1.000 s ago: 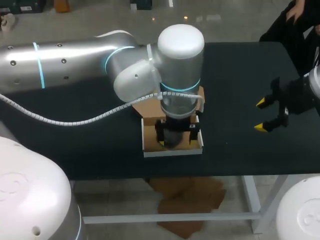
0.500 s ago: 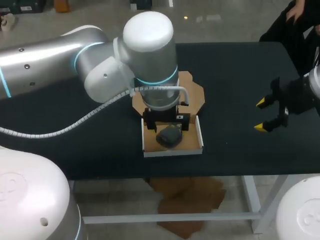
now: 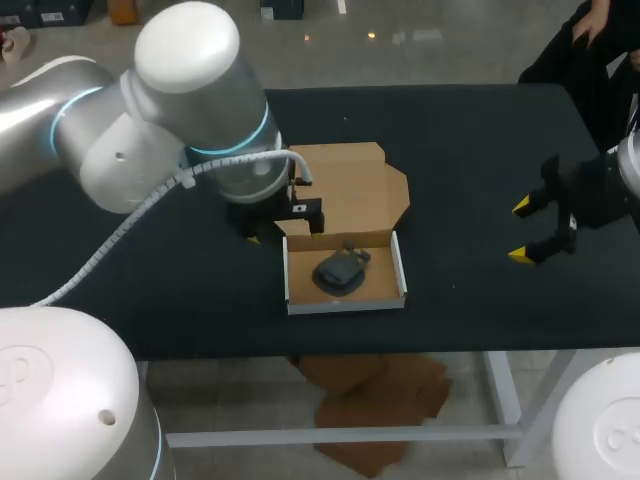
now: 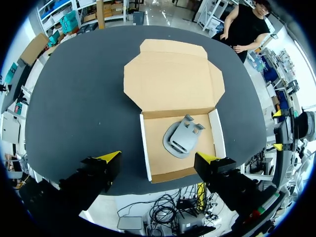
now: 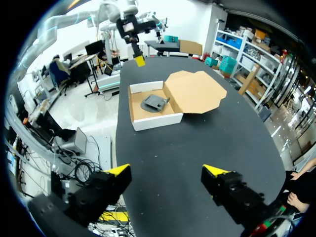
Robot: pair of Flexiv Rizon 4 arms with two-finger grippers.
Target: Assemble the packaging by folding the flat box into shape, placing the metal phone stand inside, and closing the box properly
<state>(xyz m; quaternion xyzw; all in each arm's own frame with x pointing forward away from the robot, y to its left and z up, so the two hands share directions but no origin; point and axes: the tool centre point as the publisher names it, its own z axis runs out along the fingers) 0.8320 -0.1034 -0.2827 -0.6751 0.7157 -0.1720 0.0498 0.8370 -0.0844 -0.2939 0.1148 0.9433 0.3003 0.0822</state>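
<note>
Lying in an open brown cardboard box [image 3: 345,302], a grey metal phone stand [image 3: 340,272] is seen.
Left claw [image 4: 159,158] and right claw [image 5: 167,171] are both held apart.

Grey phone stand [image 3: 340,271] lies inside the open cardboard box [image 3: 345,299], lid flat.
</note>
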